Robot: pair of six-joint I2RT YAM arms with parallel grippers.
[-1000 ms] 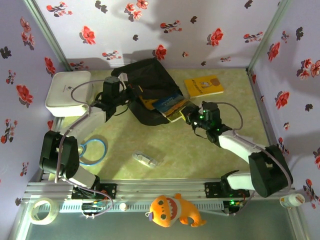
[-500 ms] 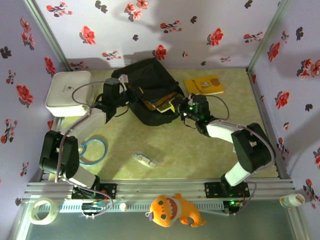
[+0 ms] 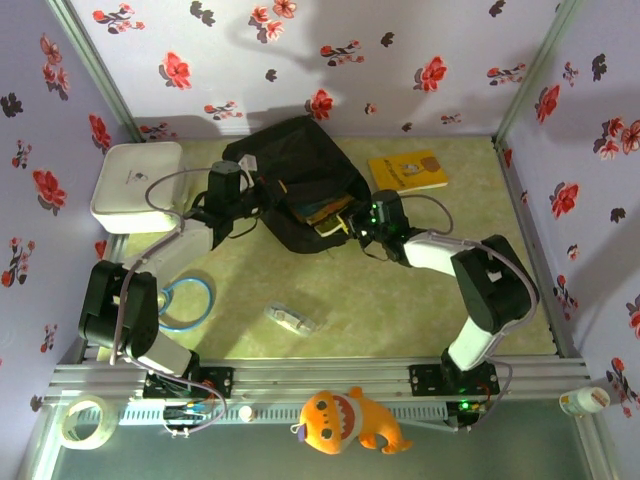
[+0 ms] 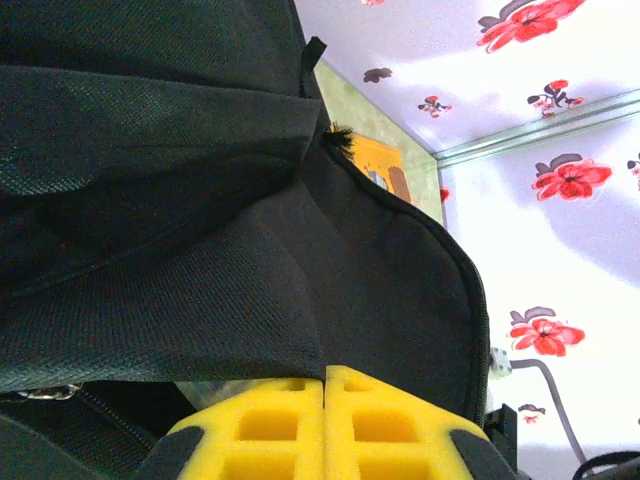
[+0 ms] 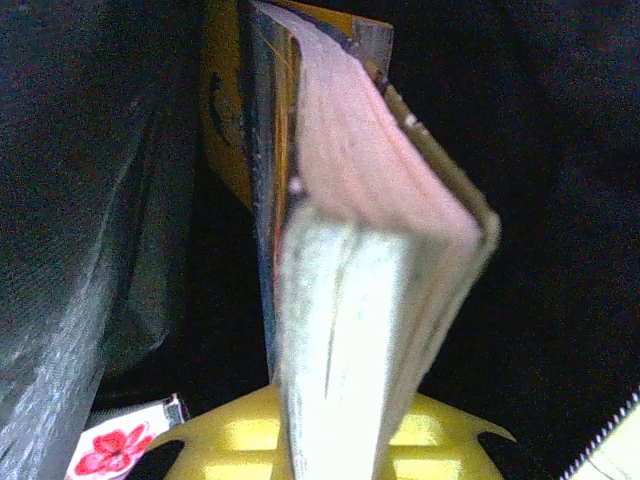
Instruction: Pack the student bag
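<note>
The student bag (image 3: 295, 165), a black fabric backpack, lies at the back middle of the table with its opening facing the front. My left gripper (image 3: 264, 192) is shut on the opening's left edge; in the left wrist view the yellow fingers (image 4: 270, 425) pinch the black fabric (image 4: 200, 250) and hold it lifted. My right gripper (image 3: 352, 222) is shut on a thick book (image 3: 326, 212) whose far end sits inside the opening. In the right wrist view the book (image 5: 350, 290) stands edge-on between the jaws of that gripper (image 5: 335, 410), with dark bag lining around it.
A white hard case (image 3: 135, 185) sits at the back left. A yellow book (image 3: 407, 170) lies right of the bag. A blue cable loop (image 3: 186, 298) and a clear plastic item (image 3: 290, 320) lie nearer the front. A tape roll (image 3: 85, 420) and an orange plush (image 3: 350, 420) rest past the rail.
My right gripper has moved left toward the bag and pushed the book deeper into the opening. The left gripper has kept its hold on the bag's edge.
</note>
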